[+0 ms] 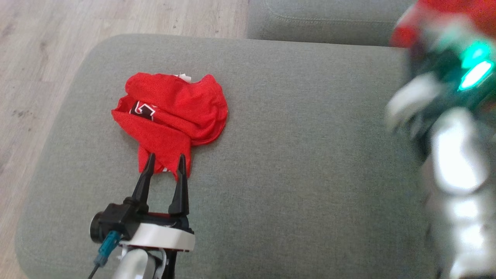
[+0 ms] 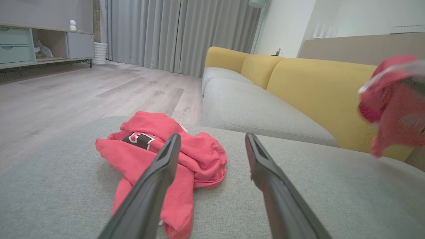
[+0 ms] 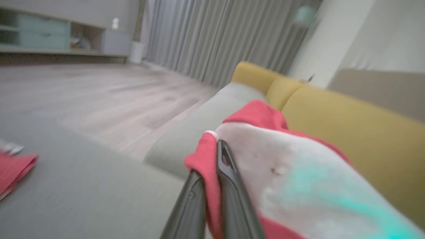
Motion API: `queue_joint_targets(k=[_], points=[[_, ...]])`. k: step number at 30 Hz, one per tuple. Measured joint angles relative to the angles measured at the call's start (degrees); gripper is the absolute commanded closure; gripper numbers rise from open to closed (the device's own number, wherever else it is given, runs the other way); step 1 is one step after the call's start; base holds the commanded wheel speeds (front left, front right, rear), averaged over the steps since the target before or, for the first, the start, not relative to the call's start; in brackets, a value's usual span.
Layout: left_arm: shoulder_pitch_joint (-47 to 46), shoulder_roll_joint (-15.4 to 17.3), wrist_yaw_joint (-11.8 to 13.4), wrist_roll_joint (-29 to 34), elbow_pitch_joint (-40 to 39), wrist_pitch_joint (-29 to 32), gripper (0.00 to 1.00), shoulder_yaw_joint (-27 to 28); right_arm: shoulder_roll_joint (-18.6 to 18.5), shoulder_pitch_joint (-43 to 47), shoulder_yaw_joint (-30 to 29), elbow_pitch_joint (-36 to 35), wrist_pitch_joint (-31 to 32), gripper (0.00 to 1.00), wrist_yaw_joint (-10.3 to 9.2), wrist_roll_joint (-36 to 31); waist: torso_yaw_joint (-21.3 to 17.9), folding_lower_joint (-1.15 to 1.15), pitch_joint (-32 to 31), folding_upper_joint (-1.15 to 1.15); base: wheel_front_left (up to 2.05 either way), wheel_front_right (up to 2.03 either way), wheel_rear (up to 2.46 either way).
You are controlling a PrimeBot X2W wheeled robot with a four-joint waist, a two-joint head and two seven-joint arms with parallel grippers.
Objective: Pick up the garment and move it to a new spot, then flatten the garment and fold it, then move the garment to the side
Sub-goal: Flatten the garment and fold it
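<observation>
Red, soft fabric: the garment (image 1: 174,112) lies crumpled just ahead of the left pincer (image 1: 166,157), on a grey woven cushion (image 1: 290,155). Its black, white-edged print (image 1: 142,110) is unreadable. That pincer gapes wide, tips at the heap's near edge. Well aside, the blurred right pincer (image 3: 209,159) is clamped on another red cloth (image 3: 262,116).

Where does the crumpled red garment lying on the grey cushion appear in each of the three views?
Head view: crumpled garment left of centre, just beyond the left gripper.
Left wrist view: lower left, partly behind one finger.
Right wrist view: blurred red edge at the far left, probably it.
Shared landmark: the grey cushion beneath it.
</observation>
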Motion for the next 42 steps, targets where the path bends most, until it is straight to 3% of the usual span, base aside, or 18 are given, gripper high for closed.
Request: queue_joint_targets(k=[5, 6, 7, 10, 14, 21, 23, 24, 27, 31, 42], points=[[-0.01, -0.1, -0.22, 0.02, 0.1, 0.0, 0.0, 0.03, 2.2, 13.4, 8.73, 2.83, 0.32, 1.0, 0.0, 3.94, 0.29, 0.0, 0.68, 0.0, 0.0, 0.0, 0.0], [-0.01, -0.1, -0.32, 0.03, 0.27, 0.0, 0.0, 0.01, 2.3, 16.14, 11.11, 3.97, 0.58, 0.58, 0.0, 5.1, 0.27, 0.0, 0.85, 0.0, 0.0, 0.0, 0.0], [-0.02, -0.11, -0.7, 0.04, 0.42, 0.0, 0.0, 0.01, 2.27, 18.51, 13.7, 4.49, 0.47, 0.0, 0.0, 6.0, 0.24, 0.0, 0.98, 0.0, 0.0, 0.0, 0.0], [-0.03, -0.19, -1.03, 0.35, 0.92, 0.0, 0.0, 0.02, 2.34, 21.94, 19.62, 4.05, 0.14, 0.0, 0.0, 11.39, 0.04, 0.0, 1.14, 0.0, 0.0, 0.0, 0.0], [-0.04, -0.23, -1.16, 0.52, 1.16, 0.0, 0.0, 0.02, 2.52, 21.43, 19.93, 0.04, -1.19, 0.0, 0.0, 15.57, -1.1, 0.0, 0.97, 0.0, 0.0, 0.0, 0.0], [-0.03, -0.27, -1.19, 0.55, 1.21, 0.0, 0.0, 0.24, 2.55, 22.03, 11.41, -7.54, -4.09, 0.0, 0.0, 18.9, -4.01, 0.0, 0.07, 0.0, 0.0, 0.0, 0.0], [-0.03, -0.27, -1.21, 0.65, 1.09, 0.0, 0.0, 0.36, 2.7, 23.6, 7.62, -9.83, -4.86, 0.0, 0.0, 19.67, -5.0, 0.0, -0.02, 0.0, 0.0, 0.0, 0.0], [-0.03, -0.29, -1.24, 0.99, 0.94, 0.0, 0.0, 0.41, 2.75, 26.09, 2.99, -11.16, -5.52, 0.0, 0.0, 20.15, -5.98, 0.0, -0.01, 0.0, 0.0, 0.0, 0.0], [-0.04, -0.29, -1.24, 1.07, 0.37, 0.0, 0.0, 0.48, 2.75, 30.48, -1.98, -10.65, -5.64, 0.0, 0.0, 21.24, -7.26, 0.0, 0.17, 0.0, 0.0, 0.0, 0.0], [-0.08, -0.34, -1.69, 1.07, 0.01, 0.0, 0.0, 0.45, 3.13, 34.06, -3.08, -8.49, -5.64, 0.0, 0.0, 23.08, -8.26, 0.0, 1.2, 0.0, 0.0, 0.0, 0.0], [-2.52, -0.37, -2.23, 1.12, 0.0, 0.0, 0.0, 0.15, 3.22, 25.9, -5.84, -0.08, -2.27, 0.0, 0.0, 23.57, -7.44, 0.01, 4.85, 0.0, 0.0, 0.0, 0.0]])
